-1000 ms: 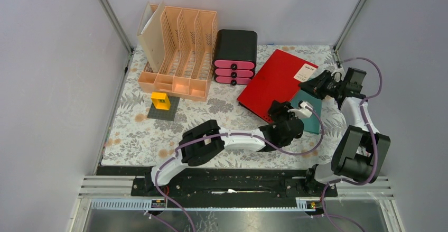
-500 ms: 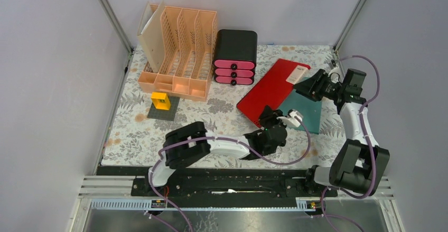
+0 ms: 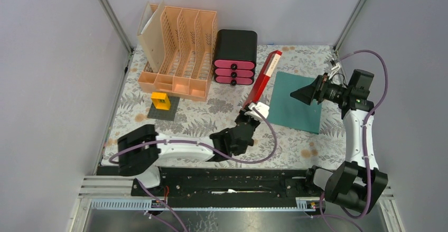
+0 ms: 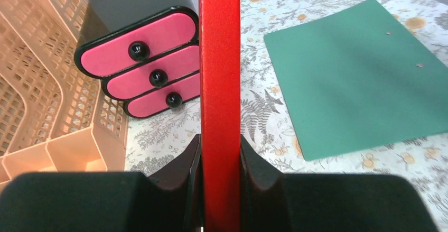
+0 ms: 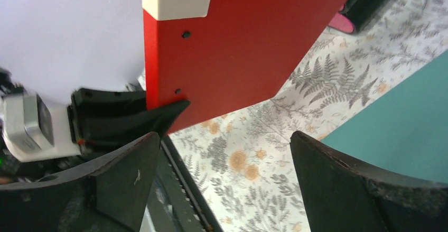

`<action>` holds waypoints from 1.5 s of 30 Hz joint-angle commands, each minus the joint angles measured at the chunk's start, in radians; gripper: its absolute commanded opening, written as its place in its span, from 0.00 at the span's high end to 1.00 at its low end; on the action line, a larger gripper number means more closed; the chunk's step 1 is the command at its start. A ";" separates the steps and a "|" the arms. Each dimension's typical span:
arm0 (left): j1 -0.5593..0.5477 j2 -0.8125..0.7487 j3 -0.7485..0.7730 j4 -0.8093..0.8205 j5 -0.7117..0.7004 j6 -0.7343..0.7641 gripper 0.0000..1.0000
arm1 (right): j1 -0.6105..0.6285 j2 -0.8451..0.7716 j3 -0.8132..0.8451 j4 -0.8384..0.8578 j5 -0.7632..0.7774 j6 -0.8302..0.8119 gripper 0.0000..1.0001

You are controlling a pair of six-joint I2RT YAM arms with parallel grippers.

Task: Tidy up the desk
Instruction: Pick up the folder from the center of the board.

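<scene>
Grey-white flowered cloth covers the table [image 3: 211, 117] before both arms, where the left jaws clamp the red folder [image 3: 263, 80] nearly upright beside the black drawer box [image 3: 235, 52], the right jaws gaping empty; I judge it should travel vertical, clear of that box, to the orange rack [image 3: 182, 47].

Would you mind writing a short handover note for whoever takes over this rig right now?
Left gripper: shut on the red folder, holding it on edge between the drawer box and the green folder.
Right gripper: open, empty, above the green folder.
Green folder lies flat on the desk; a yellow block sits near the file rack.
Done: red folder gripped and upended.
Left: probably slot both folders into the rack.
</scene>
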 commanded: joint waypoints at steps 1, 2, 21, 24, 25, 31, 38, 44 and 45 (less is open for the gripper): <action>0.006 -0.163 -0.077 0.011 0.121 -0.160 1.00 | 0.000 -0.060 0.084 -0.177 -0.065 -0.332 0.00; 0.008 -0.199 -0.105 0.010 0.151 -0.181 1.00 | 0.000 -0.074 0.084 -0.196 -0.052 -0.388 0.00; 0.313 -0.765 -0.551 0.084 0.887 -0.490 1.00 | 0.024 0.006 0.169 -0.351 -0.099 -0.715 0.00; 0.390 -0.795 -0.604 0.162 1.018 -0.580 1.00 | 0.055 0.025 0.138 -0.354 -0.101 -0.711 0.00; 0.415 -0.797 -0.619 0.190 1.052 -0.612 1.00 | 0.065 0.031 0.126 -0.353 -0.103 -0.710 0.00; 0.579 -0.715 -0.697 0.507 1.255 -0.862 1.00 | 0.092 0.076 0.109 -0.350 -0.084 -0.676 0.00; 0.718 -0.543 -0.756 0.905 1.378 -1.149 1.00 | 0.101 0.151 0.107 -0.349 -0.100 -0.619 0.00; 0.735 -0.438 -0.734 0.990 1.415 -1.218 1.00 | 0.149 0.184 0.109 -0.345 -0.119 -0.592 0.00; 0.734 -0.437 -0.732 0.990 1.416 -1.219 1.00 | 0.160 0.188 0.110 -0.344 -0.122 -0.587 0.00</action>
